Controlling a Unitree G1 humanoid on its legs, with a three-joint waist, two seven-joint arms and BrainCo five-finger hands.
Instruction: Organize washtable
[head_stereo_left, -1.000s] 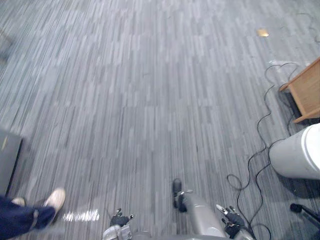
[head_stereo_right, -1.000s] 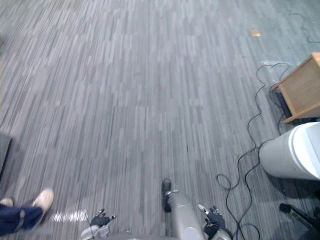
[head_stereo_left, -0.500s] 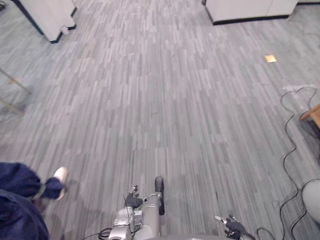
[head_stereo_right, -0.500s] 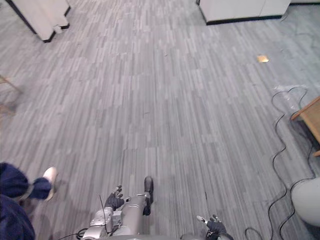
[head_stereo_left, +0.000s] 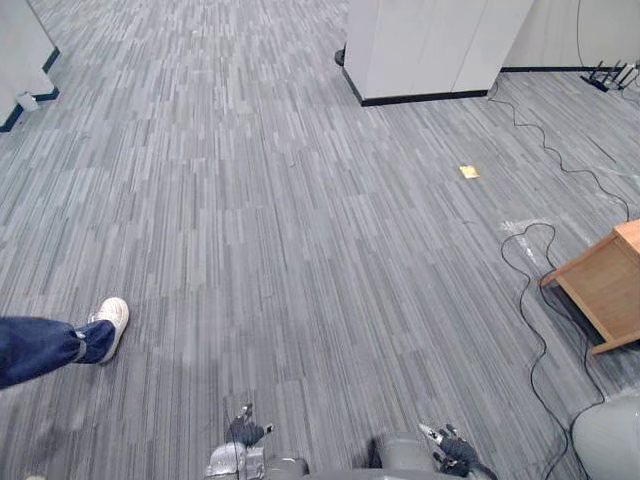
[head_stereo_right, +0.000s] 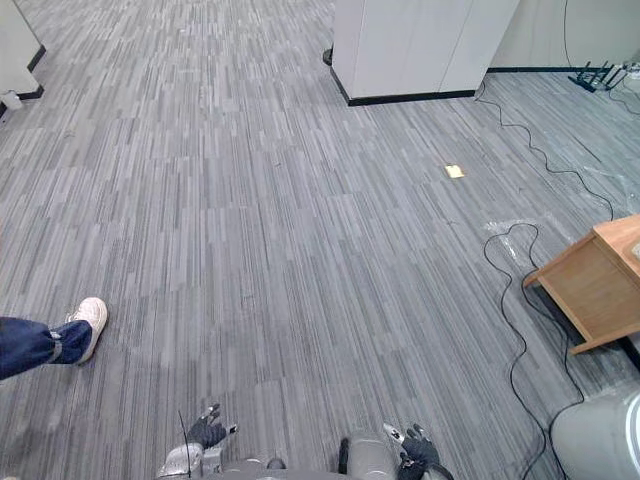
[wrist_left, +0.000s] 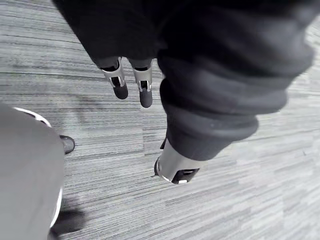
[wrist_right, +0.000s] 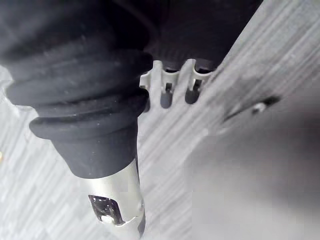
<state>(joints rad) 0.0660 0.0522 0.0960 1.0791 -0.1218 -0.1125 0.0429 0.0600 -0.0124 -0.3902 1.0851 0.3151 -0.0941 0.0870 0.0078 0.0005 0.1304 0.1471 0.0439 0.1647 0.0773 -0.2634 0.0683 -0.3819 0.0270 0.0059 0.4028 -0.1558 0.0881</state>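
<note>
Left wrist view: relaxed left hand (wrist_left: 143, 82)

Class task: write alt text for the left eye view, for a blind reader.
Grey striped carpet stretches ahead of the robot, its left hand and right hand open and empty at the bottom edge. A person's white shoe is at left, a white cabinet far ahead, a wooden table at right.
</note>
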